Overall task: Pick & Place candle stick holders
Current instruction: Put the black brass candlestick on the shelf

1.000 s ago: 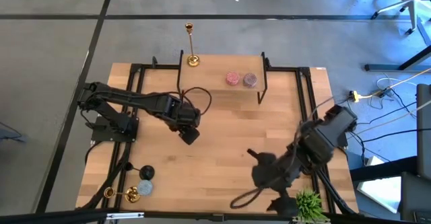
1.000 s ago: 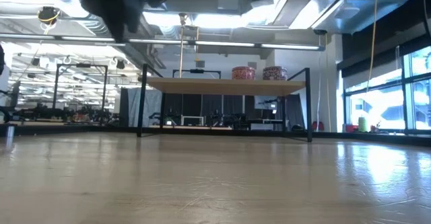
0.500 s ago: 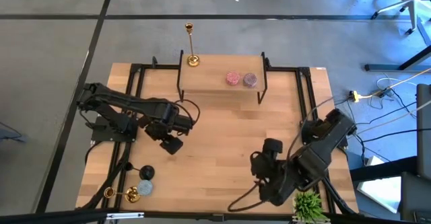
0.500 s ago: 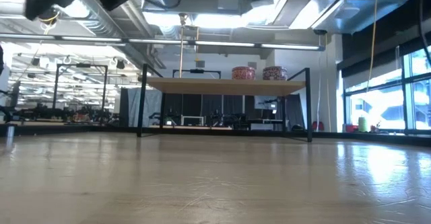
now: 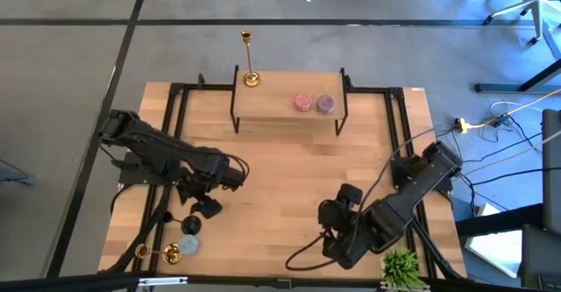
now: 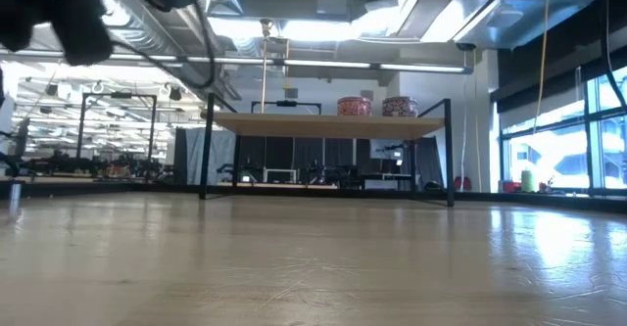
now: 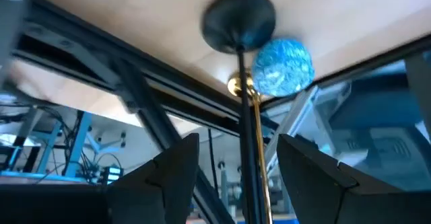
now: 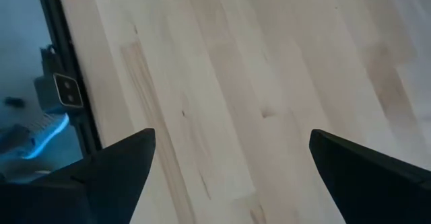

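Just ahead of the left gripper (image 5: 210,208), past its parted, empty fingers (image 7: 172,173), a gold candlestick (image 5: 162,253) stands upright at the table (image 5: 289,169) edge, its base beside a blue ball (image 5: 189,245) and a black candlestick (image 5: 190,225). In the left wrist view the stem (image 7: 256,157) runs between the two fingers, so the line looks good. To grip it well, I would come down with the stem centred in the gap, closing on bare stem clear of the ball and black candlestick, since a thin shiny rod may tip or slip under an off-centre pinch. The frame rail runs close by, so the drop should be straight.

Far beyond those fingers, a second gold candlestick (image 5: 249,60) stands upright at one corner of the small shelf (image 5: 289,110), apparently already placed.

Over on the other side, the right gripper (image 5: 337,239) moves above bare wood, fingers (image 8: 101,173) spread wide and holding nothing.

Count: three candlesticks, one ball, one shelf, two pinkish jars (image 5: 313,104) on it, one green plant (image 5: 401,264) to the right of the right fingers.
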Robot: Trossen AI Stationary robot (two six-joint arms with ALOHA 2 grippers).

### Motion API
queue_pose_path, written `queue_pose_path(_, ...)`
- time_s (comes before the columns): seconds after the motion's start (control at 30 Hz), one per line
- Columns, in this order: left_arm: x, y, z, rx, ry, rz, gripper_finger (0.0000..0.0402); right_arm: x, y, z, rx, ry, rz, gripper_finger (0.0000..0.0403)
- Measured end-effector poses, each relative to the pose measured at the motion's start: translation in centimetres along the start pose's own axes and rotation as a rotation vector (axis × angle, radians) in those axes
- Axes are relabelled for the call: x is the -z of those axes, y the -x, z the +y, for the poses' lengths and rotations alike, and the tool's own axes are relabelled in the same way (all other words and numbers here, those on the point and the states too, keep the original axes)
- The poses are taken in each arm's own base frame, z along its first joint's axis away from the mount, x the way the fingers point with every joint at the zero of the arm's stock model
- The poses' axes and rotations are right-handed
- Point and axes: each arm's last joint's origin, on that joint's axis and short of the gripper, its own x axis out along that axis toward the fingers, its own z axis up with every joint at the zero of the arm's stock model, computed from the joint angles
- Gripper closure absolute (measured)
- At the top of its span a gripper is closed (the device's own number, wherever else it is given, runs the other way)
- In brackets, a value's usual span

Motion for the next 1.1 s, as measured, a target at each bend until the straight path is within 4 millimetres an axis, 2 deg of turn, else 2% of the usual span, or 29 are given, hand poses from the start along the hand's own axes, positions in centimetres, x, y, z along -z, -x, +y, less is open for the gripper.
queue_pose_path(0.33,0.8,-2.7,-0.1,0.045,-0.028,0.192,0.0203,-1.7,-0.6,-0.3,-0.031,-0.09,-0.06,0.0004)
queue_pose_path(0.73,1.6,-3.6,-0.3,0.034,-0.054,0.247,0.0207,-1.9,-0.7,-0.4,-0.013,-0.095,-0.082,0.0004)
queue_pose_path(0.9,1.5,-3.7,-0.7,0.079,-0.071,0.268,0.0254,-2.0,-0.7,-0.4,-0.021,-0.1,-0.087,0.0004)
queue_pose_path(1.1,1.2,-3.7,-1.3,0.125,-0.107,0.245,0.0369,-2.0,-0.7,-0.3,-0.028,-0.104,-0.092,0.0004)
